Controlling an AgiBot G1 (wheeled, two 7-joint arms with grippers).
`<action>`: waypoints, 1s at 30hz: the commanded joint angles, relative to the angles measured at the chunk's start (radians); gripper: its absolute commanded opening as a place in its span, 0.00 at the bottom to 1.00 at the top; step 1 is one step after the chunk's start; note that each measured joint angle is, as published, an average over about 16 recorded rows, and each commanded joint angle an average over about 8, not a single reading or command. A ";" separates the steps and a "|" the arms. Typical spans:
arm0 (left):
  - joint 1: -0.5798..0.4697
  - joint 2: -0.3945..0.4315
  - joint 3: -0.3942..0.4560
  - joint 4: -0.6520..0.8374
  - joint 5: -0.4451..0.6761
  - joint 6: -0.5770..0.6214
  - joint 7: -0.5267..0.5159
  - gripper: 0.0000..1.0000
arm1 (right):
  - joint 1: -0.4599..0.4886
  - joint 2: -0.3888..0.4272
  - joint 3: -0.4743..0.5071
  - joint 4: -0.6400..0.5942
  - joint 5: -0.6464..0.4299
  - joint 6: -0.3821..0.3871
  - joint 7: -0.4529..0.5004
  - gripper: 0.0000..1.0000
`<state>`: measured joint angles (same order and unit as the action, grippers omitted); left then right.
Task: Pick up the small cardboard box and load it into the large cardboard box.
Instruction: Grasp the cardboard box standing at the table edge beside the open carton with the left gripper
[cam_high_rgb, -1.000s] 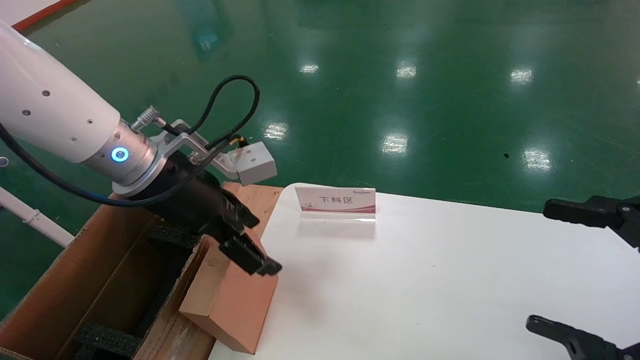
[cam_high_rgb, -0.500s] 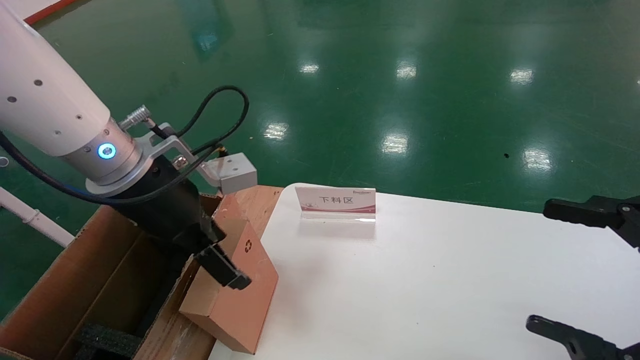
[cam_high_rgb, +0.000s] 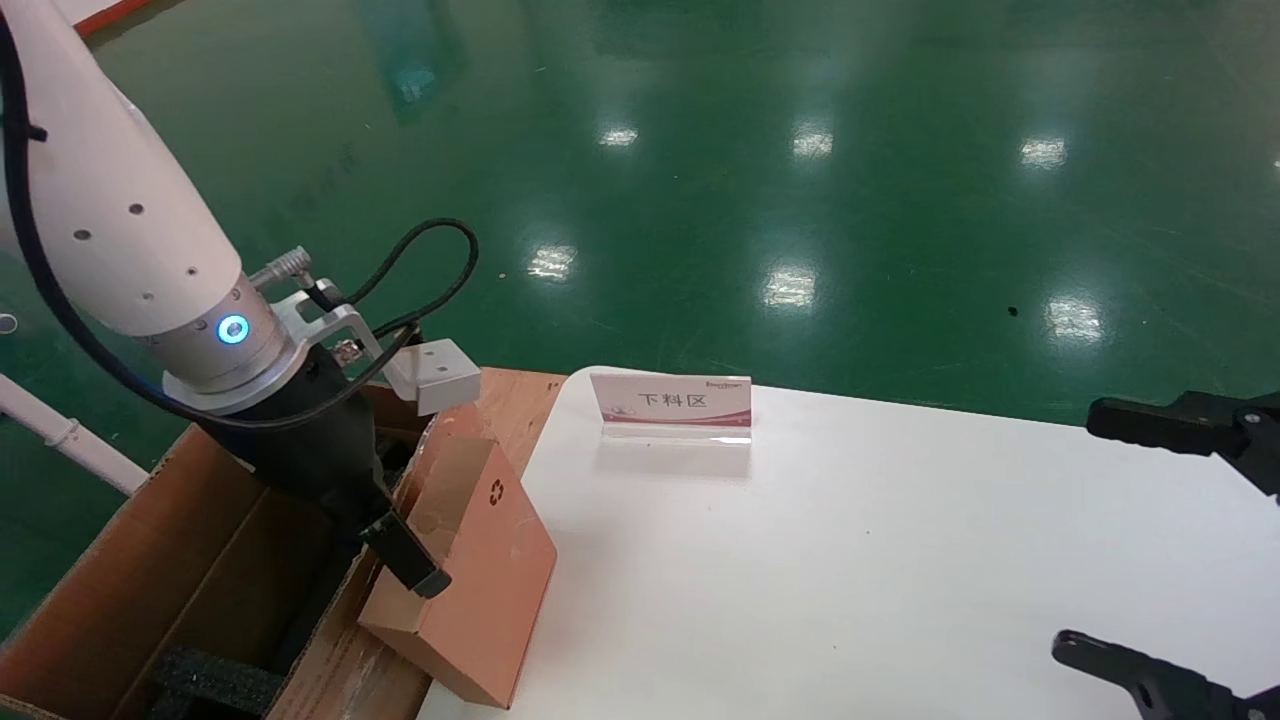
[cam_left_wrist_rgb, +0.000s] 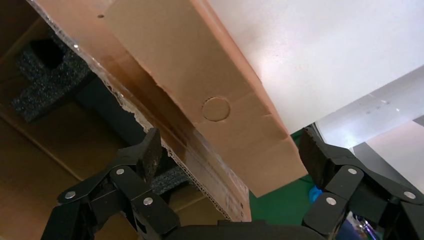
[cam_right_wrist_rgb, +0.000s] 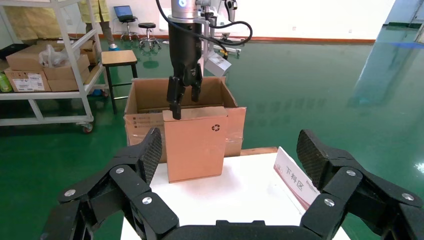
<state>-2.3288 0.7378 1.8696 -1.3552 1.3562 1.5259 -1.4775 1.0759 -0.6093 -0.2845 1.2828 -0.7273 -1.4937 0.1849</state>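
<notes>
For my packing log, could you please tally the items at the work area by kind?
Cardboard boxes: 2, the small cardboard box standing beside the large cardboard box.
Sign cards: 1, the sign on the white table.
Grippers: 2, the left gripper at the small box's top edge and the right gripper parked.
Total: 5.

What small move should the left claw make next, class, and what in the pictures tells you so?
Probably close on the small box's upper edge. The left claw is open with one finger on each side of that edge, and the box stands beside the big carton, on the white table, not yet inside. The right claw waits open at the table's far side.
</notes>
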 joint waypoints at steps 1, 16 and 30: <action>0.000 0.002 0.017 0.000 -0.001 -0.010 -0.011 1.00 | 0.000 0.000 0.000 0.000 0.000 0.000 0.000 1.00; 0.074 -0.061 0.029 -0.005 0.080 -0.200 0.005 1.00 | 0.000 0.000 -0.001 0.000 0.001 0.001 -0.001 1.00; 0.095 -0.078 0.023 -0.004 0.056 -0.231 0.026 0.51 | 0.000 0.001 -0.001 0.000 0.001 0.001 -0.001 0.57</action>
<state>-2.2344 0.6594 1.8930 -1.3596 1.4126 1.2949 -1.4513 1.0760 -0.6086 -0.2857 1.2825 -0.7262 -1.4927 0.1841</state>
